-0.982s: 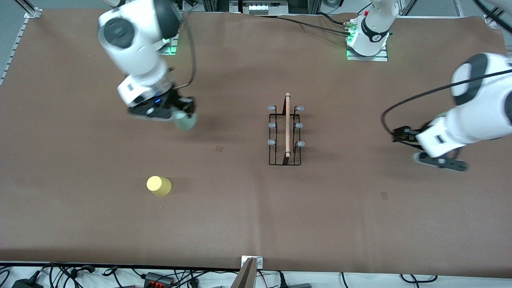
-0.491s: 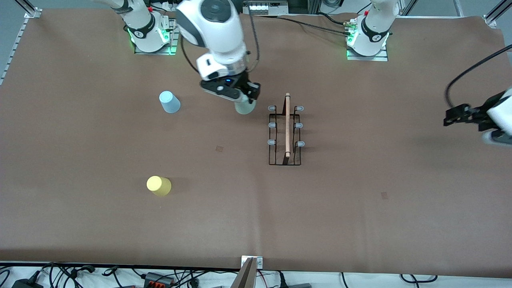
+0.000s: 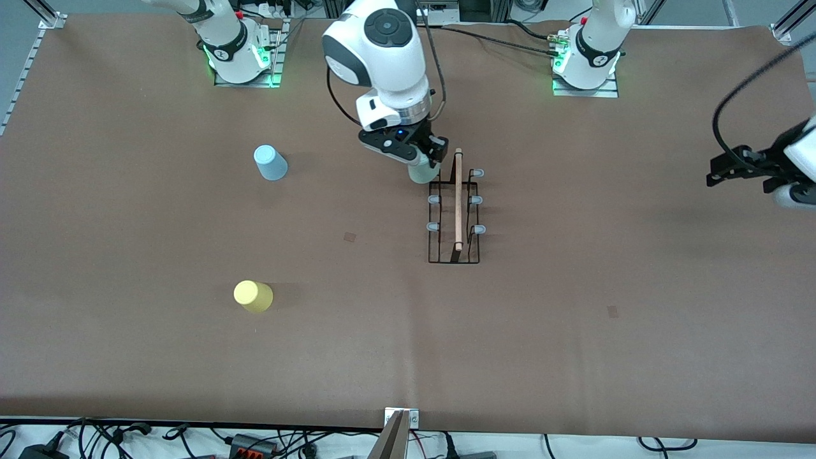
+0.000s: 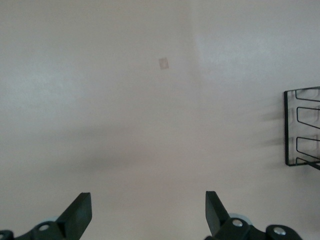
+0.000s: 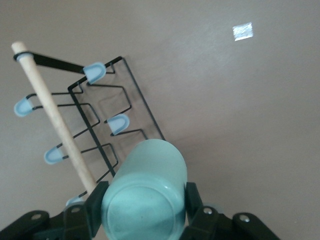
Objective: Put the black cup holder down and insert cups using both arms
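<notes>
The right gripper [image 3: 424,160], clamped on the pale green cup [image 5: 145,197], has arrived over the black cup holder [image 3: 454,213], so insertion looks near; the left gripper [image 4: 147,212], wide open and empty, waits.

The tabletop [image 3: 574,331] is covered with a plain brown sheet. The black cup holder [image 3: 454,210] stands on it, and the right hand [image 3: 422,155] hangs over the holder's end toward the bases. The light blue cup [image 3: 270,162] stands upside down, well apart from that hand, toward the right arm's end. The yellow cup [image 3: 253,296] lies nearer to the front camera. Two small square marks [image 3: 350,236] are on the sheet, one near the left hand [image 3: 749,169].
</notes>
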